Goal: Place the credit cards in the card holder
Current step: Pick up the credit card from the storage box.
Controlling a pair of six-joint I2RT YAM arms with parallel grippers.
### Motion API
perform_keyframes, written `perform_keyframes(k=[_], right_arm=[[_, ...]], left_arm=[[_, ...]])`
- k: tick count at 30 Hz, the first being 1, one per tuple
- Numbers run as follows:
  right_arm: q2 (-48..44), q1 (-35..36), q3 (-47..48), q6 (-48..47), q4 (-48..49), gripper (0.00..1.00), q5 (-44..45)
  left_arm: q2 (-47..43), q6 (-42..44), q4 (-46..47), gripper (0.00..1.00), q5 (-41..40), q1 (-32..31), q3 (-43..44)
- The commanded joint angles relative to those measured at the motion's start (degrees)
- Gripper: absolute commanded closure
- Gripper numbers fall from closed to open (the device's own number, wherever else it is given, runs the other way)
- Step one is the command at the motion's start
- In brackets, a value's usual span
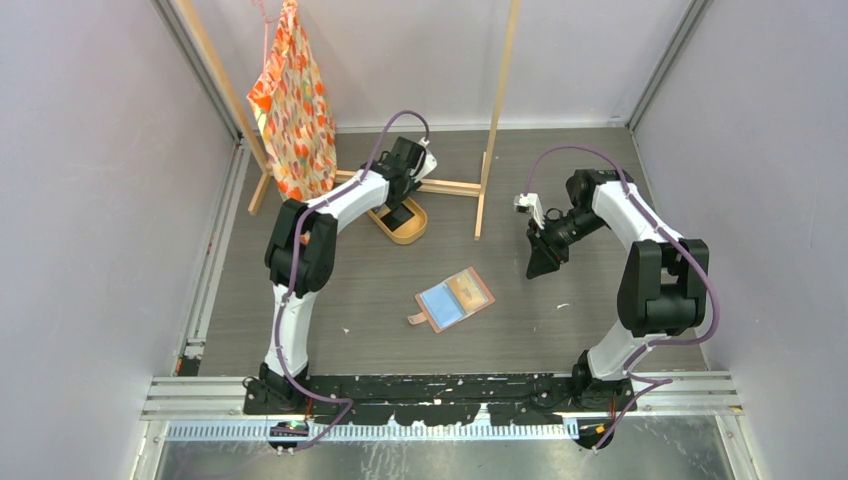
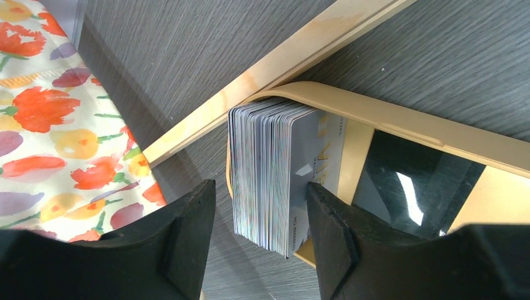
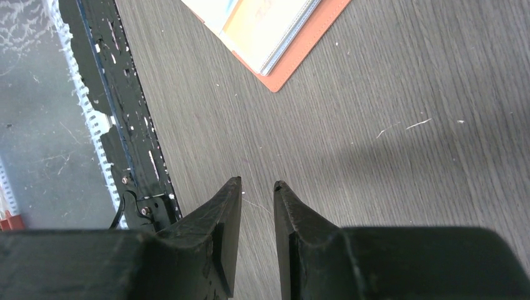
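Observation:
The credit cards (image 2: 269,169) stand on edge as a thick stack at one end of the oval tan tray (image 2: 406,119), grey face outward. My left gripper (image 2: 260,185) straddles the stack with its jaws apart. Its right finger (image 2: 325,219) is close against the outer card, and a gap remains on the left side. From above, the left gripper (image 1: 400,215) is down in the tray (image 1: 412,236). The card holder (image 1: 455,298) lies open on the table centre, also seen as an orange-edged corner (image 3: 294,56). My right gripper (image 3: 257,182) hovers right of it, slightly open and holding nothing.
A wooden rack stands at the back, with its base bar (image 2: 269,69) beside the tray and a post (image 1: 497,110). A floral cloth bag (image 1: 292,100) hangs on the rack. A glossy dark sheet (image 2: 412,187) lies in the tray. A black rail (image 1: 440,385) runs along the near edge.

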Motion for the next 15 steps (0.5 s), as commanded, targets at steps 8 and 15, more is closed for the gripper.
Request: perform_keyframes(k=[8, 15], right_arm=[[0.5, -0.1, 2.3, -1.3, -1.5, 0.69, -1.2], [0.6, -0.1, 2.4, -1.6, -1.7, 0.69, -1.4]], left_arm=[[-3.6, 0.0, 4.3, 0.49, -2.6, 0.3, -0.4], [-4.1, -0.1, 4.4, 0.55, -2.5, 0.2, -0.6]])
